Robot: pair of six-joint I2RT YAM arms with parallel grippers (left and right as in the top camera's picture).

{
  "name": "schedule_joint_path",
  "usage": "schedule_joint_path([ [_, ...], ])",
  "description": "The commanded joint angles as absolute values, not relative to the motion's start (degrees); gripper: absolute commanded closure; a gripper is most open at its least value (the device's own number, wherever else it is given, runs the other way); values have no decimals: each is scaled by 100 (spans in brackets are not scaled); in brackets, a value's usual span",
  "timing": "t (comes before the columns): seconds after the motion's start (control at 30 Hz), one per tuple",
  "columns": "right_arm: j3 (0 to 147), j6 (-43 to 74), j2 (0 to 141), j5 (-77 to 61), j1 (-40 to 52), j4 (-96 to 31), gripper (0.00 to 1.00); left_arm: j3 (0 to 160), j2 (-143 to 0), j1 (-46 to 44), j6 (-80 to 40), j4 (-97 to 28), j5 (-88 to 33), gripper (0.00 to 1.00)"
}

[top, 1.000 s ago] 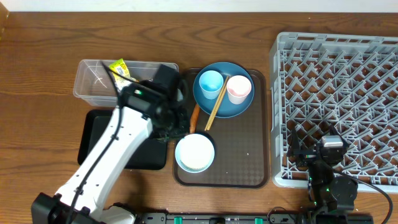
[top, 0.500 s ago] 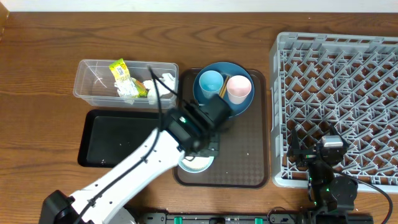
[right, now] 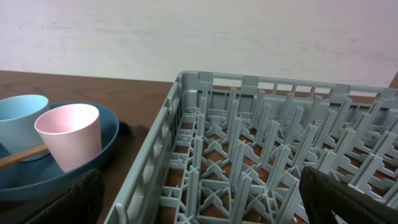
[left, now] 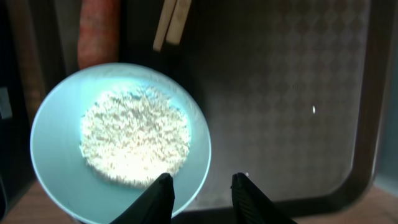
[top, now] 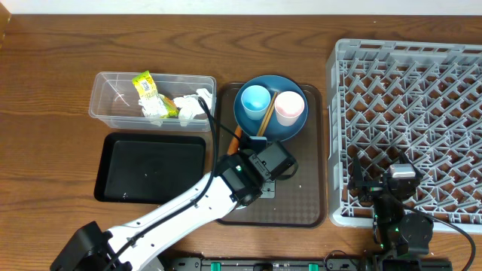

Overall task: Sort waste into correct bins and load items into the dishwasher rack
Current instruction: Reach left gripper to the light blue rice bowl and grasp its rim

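Observation:
In the left wrist view a white-and-light-blue bowl (left: 53, 134) holding white rice (left: 134, 134) sits on the brown tray (left: 292, 93). My left gripper (left: 202, 190) is open and straddles the bowl's right rim, one finger over the inside and one outside. An orange carrot (left: 96, 31) and chopstick ends (left: 171, 22) lie beyond the bowl. Overhead, my left gripper (top: 275, 162) hides the bowl. The wrapper (top: 145, 89) and tissue (top: 188, 104) lie in the clear tub (top: 109, 105). My right gripper (right: 205, 205) is wide open over the grey rack (right: 249, 155).
The black tray (top: 151, 167) lies in front of the clear tub. A dark blue plate (top: 282, 132) carries the light blue cup (top: 254, 98), pink cup (top: 289, 107) and chopsticks (top: 265, 117). The rack (top: 410, 113) fills the right side.
My left arm moved a little right and lower, to above the bowl on the brown tray, and its jaws parted. The right arm has not moved.

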State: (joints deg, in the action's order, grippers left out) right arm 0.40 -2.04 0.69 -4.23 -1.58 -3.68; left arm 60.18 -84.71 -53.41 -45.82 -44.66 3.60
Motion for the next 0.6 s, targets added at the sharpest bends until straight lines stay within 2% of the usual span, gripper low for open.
schedule_joint_path([
  [0.0, 32, -132, 38, -405, -196, -390, 1, 5988, -8580, -5347, -4659, -4362, 652, 65],
  [0.57, 32, -132, 38, -405, -196, -390, 1, 5983, -9411, -5349, -4661, -3951, 694, 64],
])
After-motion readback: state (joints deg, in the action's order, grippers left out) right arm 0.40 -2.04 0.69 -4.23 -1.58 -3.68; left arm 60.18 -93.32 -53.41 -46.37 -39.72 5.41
